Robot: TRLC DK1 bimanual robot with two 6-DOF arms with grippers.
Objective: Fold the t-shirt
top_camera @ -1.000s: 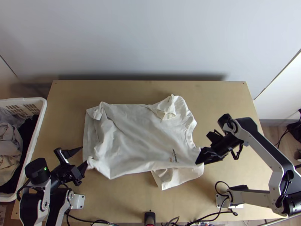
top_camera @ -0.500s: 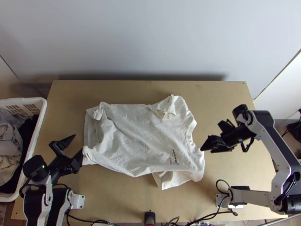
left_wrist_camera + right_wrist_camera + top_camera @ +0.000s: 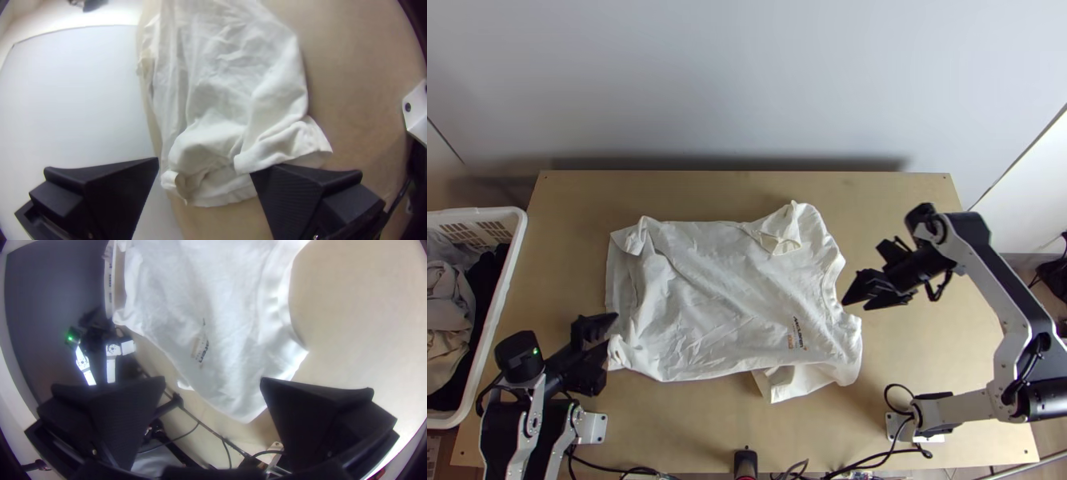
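Shifted since the earlier top-view frame: the left gripper (image 3: 612, 330), now rightward and closer to the table's near edge; the right gripper (image 3: 855, 305), a little leftward and farther up the picture. We also record a change in the shirt's near hem corner, pulled smooth and drawn out leftward before, now crumpled.

Item, left fingers: parted, with nothing gripped that we can see. In the left wrist view one fingertip overlaps the hem's edge; we cannot tell whether it touches.

Item, right fingers: set wide apart, holding nothing, just beside the collar (image 3: 830, 290) in the top view.

Item, t-shirt (image 3: 707, 304): one, white, on the middle of the wooden table (image 3: 691, 424), hem towards the left side and collar towards the right. We find the body spread but wrinkled, the far sleeve (image 3: 781, 240) turned in over it, the near sleeve (image 3: 783, 387) jutting past the near side. Both hem corners are rumpled, the far one folded over. A small print (image 3: 797, 334) lies near the collar.

Item, basket (image 3: 517, 220): white plastic, at the table's left side, containing grey, beige and black cloth (image 3: 447, 312).
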